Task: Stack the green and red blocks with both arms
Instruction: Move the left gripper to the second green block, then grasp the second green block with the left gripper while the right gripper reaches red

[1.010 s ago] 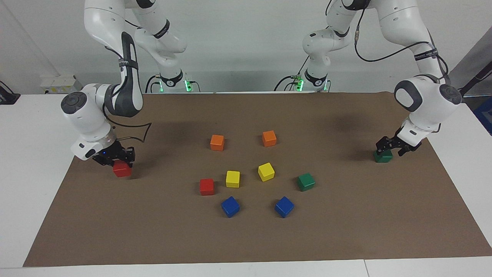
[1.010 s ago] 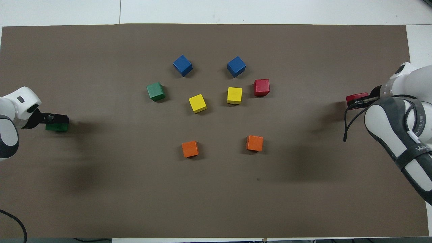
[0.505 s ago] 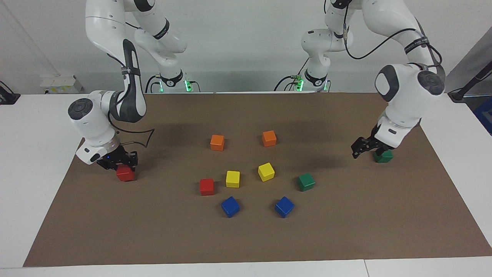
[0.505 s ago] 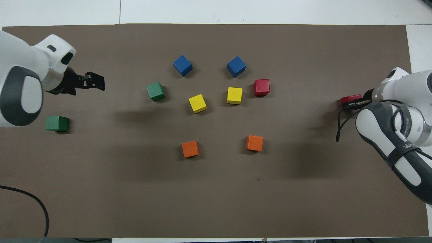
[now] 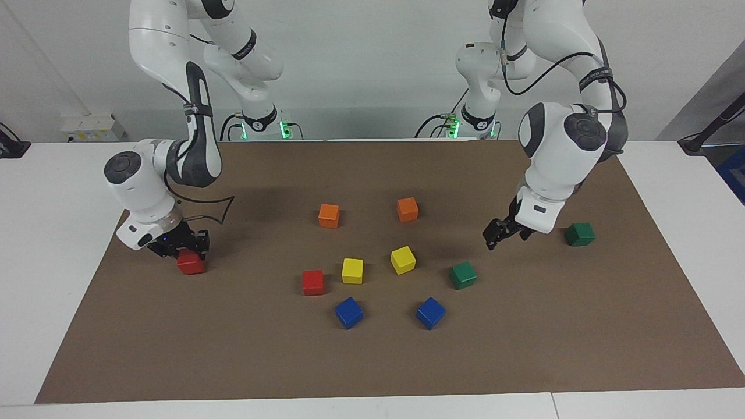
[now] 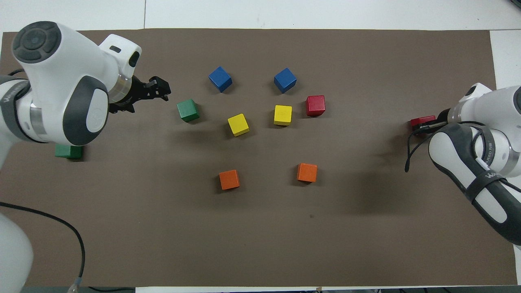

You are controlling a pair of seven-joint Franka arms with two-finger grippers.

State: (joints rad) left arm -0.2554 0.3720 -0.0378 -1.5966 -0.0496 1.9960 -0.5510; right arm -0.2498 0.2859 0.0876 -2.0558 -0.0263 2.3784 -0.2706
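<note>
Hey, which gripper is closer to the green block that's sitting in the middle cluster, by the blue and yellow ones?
Left. The left gripper, open, hangs just beside that green block, toward the left arm's end. The right gripper is at the right arm's end of the table, shut on a red block.

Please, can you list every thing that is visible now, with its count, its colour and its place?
green blocks: 2, dark green; one alone at the left arm's end of the mat, one in the central group.
red blocks: 2, bright red; one in the central group, one in the right gripper.
yellow cubes: 2, mid-group.
orange cubes: 2, nearest the robots.
blue cubes: 2, farthest from the robots.
mat: 1, brown, on the white table.
left gripper: black, open, empty, above the mat.
right gripper: black, shut on a red block.
</note>
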